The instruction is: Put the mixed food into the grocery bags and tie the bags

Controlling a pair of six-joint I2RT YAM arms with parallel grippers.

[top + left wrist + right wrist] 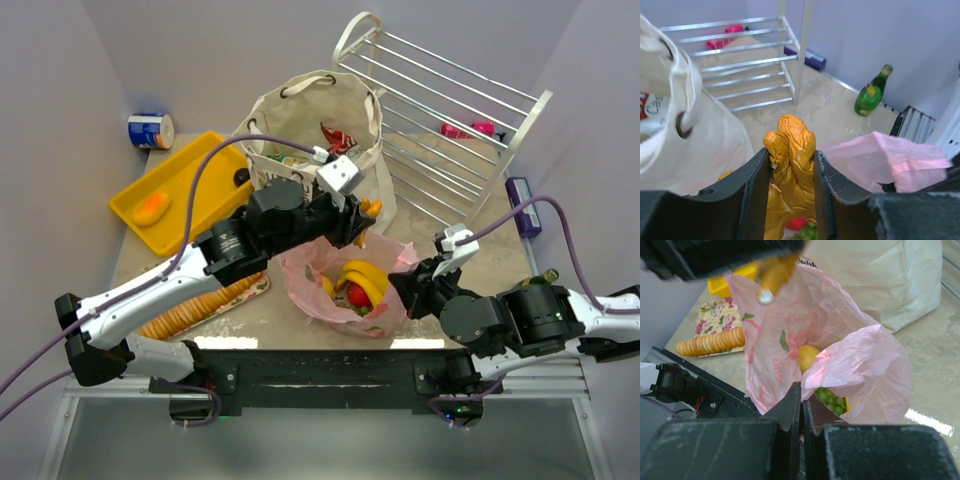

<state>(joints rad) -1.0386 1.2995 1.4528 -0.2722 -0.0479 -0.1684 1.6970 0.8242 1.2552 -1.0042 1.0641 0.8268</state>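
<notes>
Left gripper (366, 218) hung over the pink bag (385, 315), beside the tote (290, 105). Left wrist: jaws gripped an orange food piece (790, 160). Right wrist: right gripper (801, 392) pinched the bag rim; slippage would probably close the mouth, blocking the drop.

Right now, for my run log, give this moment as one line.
left pincer: shut on crumpled orange-yellow item | right pincer: shut on thin pink plastic bag rim | bag: open, holds yellow banana
</notes>
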